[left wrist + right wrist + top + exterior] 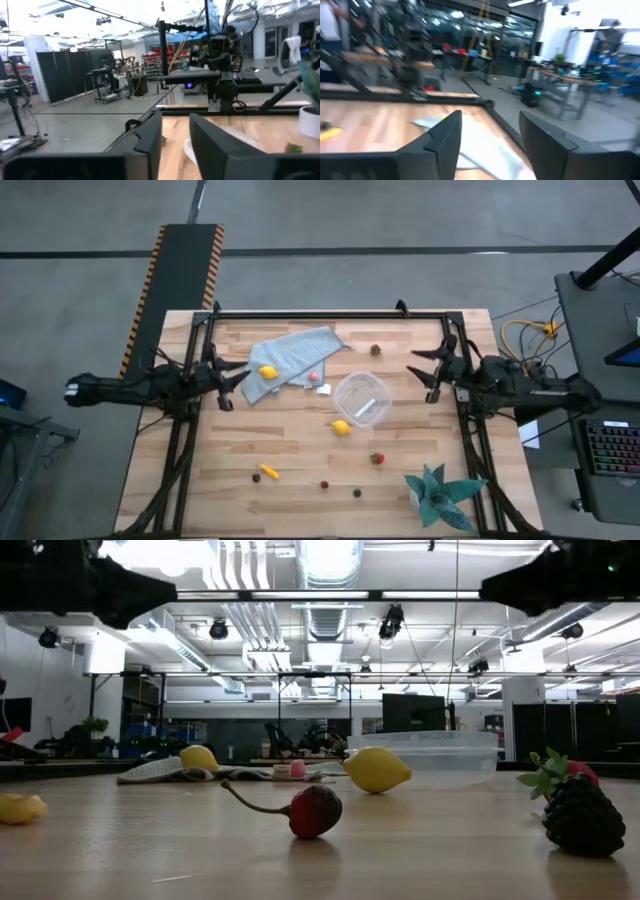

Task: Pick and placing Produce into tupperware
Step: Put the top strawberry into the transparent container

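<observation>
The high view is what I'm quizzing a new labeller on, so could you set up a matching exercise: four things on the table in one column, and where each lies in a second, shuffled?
Things:
1. tupperware
2. lemon
3. teal spiky plant
4. orange-yellow stick

Places:
A. on the grey-blue cloth
B. near the table's front right corner
C. mid-table, empty, another lemon just beside it
D. on bare wood, front left of centre

Pairs: 1-C, 2-A, 3-B, 4-D

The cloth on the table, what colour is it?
Grey-blue; the cloth shows best in the high view.
</observation>
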